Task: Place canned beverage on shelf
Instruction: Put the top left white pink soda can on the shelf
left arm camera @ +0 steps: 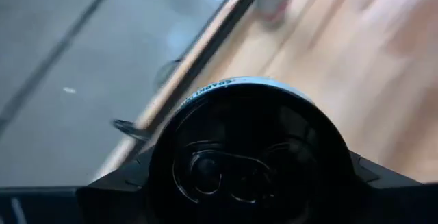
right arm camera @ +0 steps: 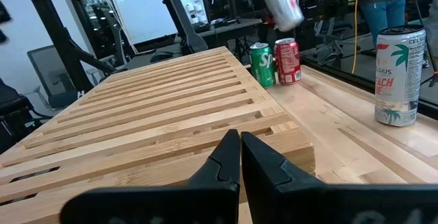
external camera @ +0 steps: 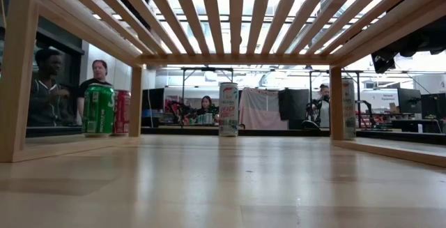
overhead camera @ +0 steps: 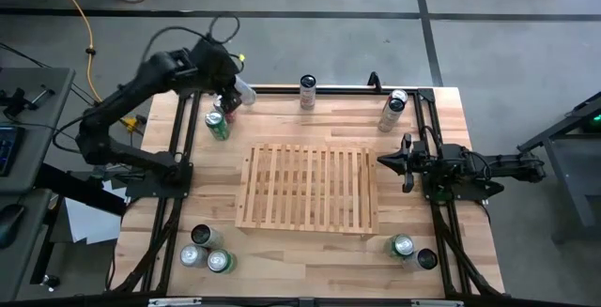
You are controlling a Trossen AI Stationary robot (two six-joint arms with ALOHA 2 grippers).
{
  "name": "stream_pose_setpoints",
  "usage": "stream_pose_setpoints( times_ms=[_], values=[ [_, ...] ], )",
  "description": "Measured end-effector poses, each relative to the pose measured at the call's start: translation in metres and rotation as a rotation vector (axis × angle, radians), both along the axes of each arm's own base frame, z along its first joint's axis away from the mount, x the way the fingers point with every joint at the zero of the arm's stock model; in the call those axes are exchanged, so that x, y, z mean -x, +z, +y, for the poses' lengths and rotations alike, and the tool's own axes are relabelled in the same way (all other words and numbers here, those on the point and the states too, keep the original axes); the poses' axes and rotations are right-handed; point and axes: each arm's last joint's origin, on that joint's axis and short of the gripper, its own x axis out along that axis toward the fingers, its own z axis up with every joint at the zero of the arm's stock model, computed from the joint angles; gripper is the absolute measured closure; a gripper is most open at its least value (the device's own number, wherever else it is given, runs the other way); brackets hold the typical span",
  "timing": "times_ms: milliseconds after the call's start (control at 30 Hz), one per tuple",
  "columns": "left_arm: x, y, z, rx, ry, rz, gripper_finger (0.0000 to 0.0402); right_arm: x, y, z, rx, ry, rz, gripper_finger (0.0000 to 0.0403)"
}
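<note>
L gripper point(overhead camera: 235, 93) grasps a white can w/ pink label point(right arm camera: 282, 1), lifted and tilted off the desk point(overhead camera: 441, 241) at approx 11 o'clock from the light-wood slatted shelf point(overhead camera: 308, 188). Rim text reads "SPARK…", rest hidden. Green can point(right arm camera: 261, 64) and red can point(right arm camera: 287, 61) stand beneath. White "CELSIUS" can point(right arm camera: 398, 77) at 12. R gripper point(right arm camera: 240, 157) at 3 o'clock, fingers clenched, empty.

I see a white can point(right arm camera: 279, 1) with red print, tilted in the air above the green point(overhead camera: 217, 125) and red cans at the table's far left corner. My slatted light-wood shelf point(overhead camera: 308, 187) sits mid-table, its top bare.
</note>
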Motion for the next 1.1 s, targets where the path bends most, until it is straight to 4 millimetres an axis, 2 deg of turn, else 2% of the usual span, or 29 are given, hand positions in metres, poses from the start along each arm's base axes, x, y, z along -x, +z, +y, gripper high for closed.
stream_pose_setpoints(
  times_ms=[200,300,400,533,633,767,900,1100],
  values=[
    [0.009,0.051,-0.045,0.195,-0.027,-0.102,0.0165,0.0,0.0,0.0,0.0,0.0,0.0,0.0402],
    [0.009,0.064,-0.065,0.262,-0.06,-0.093,0.0165,0.0,0.0,0.0,0.0,0.0,0.0,0.0402],
    [0.001,0.068,-0.081,0.321,-0.105,-0.142,0.0165,0.0,0.0,0.0,0.0,0.0,0.0,0.0402],
    [-0.02,0.059,-0.096,0.361,-0.167,-0.072,0.0165,0.0,0.0,0.0,0.0,0.0,0.0,0.0402],
    [-0.044,0.047,-0.103,0.343,-0.204,-0.003,0.0165,0.0,0.0,0.0,0.0,0.0,0.0,0.0402],
    [-0.065,0.034,-0.11,0.288,-0.248,0.083,0.0165,0.0,0.0,0.0,0.0,0.0,0.0,0.0402],
    [-0.078,0.025,-0.113,0.249,-0.273,0.14,0.0165,0.0,0.0,0.0,0.0,0.0,0.0,0.0402],
    [-0.086,0.019,-0.117,0.214,-0.331,0.186,0.0165,0.0,0.0,0.0,0.0,0.0,0.0,0.0402]
  ],
)
